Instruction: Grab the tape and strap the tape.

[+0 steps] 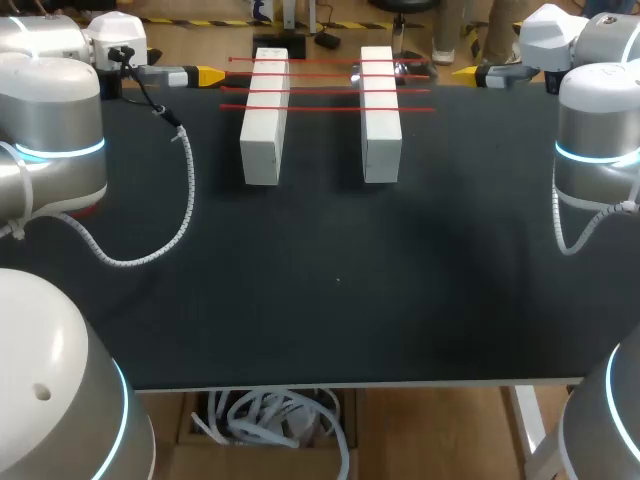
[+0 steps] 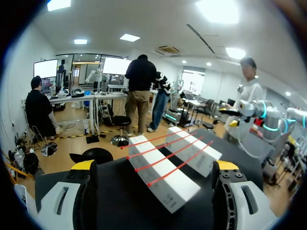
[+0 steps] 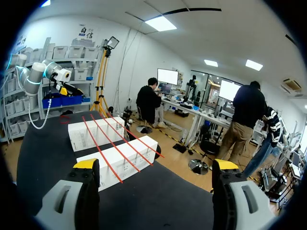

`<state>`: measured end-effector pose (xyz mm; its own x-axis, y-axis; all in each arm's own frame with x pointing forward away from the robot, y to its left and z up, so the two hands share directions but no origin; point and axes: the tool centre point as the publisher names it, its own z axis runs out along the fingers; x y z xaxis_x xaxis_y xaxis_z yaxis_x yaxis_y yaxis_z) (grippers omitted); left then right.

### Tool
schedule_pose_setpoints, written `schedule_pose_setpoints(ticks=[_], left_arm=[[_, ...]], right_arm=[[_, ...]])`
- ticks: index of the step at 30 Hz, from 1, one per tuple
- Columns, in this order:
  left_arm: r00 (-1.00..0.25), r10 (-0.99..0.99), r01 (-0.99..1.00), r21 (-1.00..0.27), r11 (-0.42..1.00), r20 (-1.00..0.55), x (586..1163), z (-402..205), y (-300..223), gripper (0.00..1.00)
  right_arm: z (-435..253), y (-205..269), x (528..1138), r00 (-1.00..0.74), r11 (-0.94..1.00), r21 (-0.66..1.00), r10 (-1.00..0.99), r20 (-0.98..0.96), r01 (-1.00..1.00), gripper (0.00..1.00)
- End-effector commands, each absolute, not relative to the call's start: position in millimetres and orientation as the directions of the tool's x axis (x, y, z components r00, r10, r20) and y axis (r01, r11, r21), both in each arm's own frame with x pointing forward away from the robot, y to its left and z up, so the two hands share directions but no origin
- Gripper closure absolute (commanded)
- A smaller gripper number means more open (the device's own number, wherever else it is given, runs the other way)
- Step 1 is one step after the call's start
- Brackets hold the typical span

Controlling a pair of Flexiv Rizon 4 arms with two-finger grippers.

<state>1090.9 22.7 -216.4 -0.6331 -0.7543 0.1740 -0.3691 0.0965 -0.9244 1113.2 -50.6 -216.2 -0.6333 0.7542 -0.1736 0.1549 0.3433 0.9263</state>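
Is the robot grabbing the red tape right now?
No, the left gripper and the right gripper sit open at either side of the red tape, not touching it.

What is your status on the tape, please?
Left gripper, right gripper open, empty. Four red tape strips across two white blocks. Nothing seen in the way.

Your surface (image 1: 330, 290) looks matt black, perhaps cloth; the two boxes (image 1: 265, 130) look like smooth white cardboard; the red tape (image 1: 325, 90) seems smooth.

Nothing legible: the small print along the side of a white block (image 3: 125, 163) is too tiny to read.
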Motion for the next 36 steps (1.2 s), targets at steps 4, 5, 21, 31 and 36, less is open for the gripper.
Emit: schedule_pose_setpoints(ticks=[4,5,21,31,36], left_arm=[[-0.728,-0.673,-0.328,-0.929,0.174,0.131,1091,-228,29,0.0],[-0.744,-0.659,-0.303,-0.935,0.185,0.111,1091,-229,31,0.0],[-0.955,-0.294,-0.115,-0.954,0.278,0.029,1080,-250,29,0.0],[-0.966,-0.257,-0.095,-0.957,0.272,0.023,1079,-260,11,0.53],[-0.979,-0.203,-0.069,-0.964,0.257,0.016,1077,-262,0,0.5]], right_arm=[[-216,-50,1114,-0.634,0.345,0.925,0.754,-0.173,0.157,0.0],[-216,-50,1114,-0.634,0.345,0.925,0.754,-0.173,0.157,0.0],[-216,-50,1114,-0.634,0.345,0.925,0.754,-0.173,0.157,0.0],[-216,-50,1114,-0.634,0.345,0.925,0.754,-0.173,0.157,0.0],[-216,-50,1114,-0.634,0.345,0.925,0.754,-0.173,0.157,0.0]])
